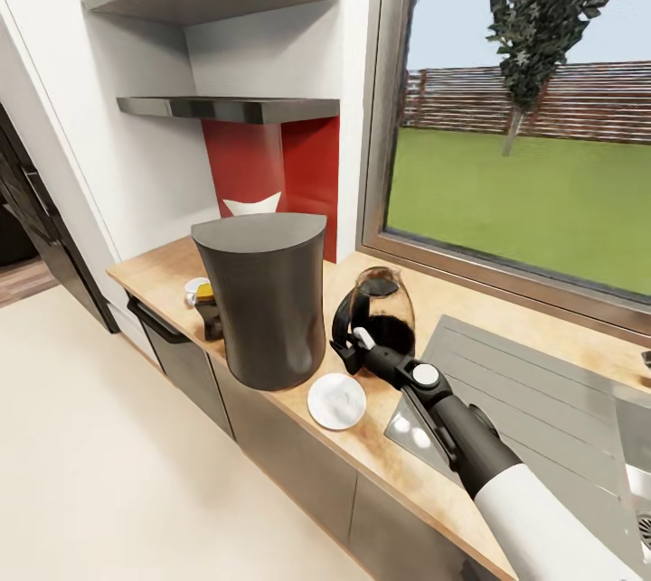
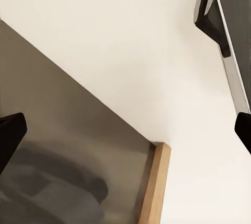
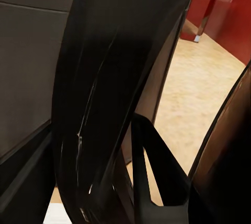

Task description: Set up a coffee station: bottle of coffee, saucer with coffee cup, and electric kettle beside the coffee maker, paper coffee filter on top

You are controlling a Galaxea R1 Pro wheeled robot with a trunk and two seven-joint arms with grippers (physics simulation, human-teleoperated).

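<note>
Head view: the right claw (image 1: 348, 348) grips the black loop handle of the kettle (image 1: 384, 305), a rounded clear glass body. Just below the claw lies the white saucer (image 1: 336, 400); beside it stands the tall dark coffee maker (image 1: 267, 296). Left claw: state unclear.

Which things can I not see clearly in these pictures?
- Small white coffee cup: head view, mostly hidden behind the tall dark grey coffee maker.
- Small dark brown coffee bottle: partly covered by the same machine.
- Right gripper at the rounded glass kettle's black handle: closure unclear.
</note>
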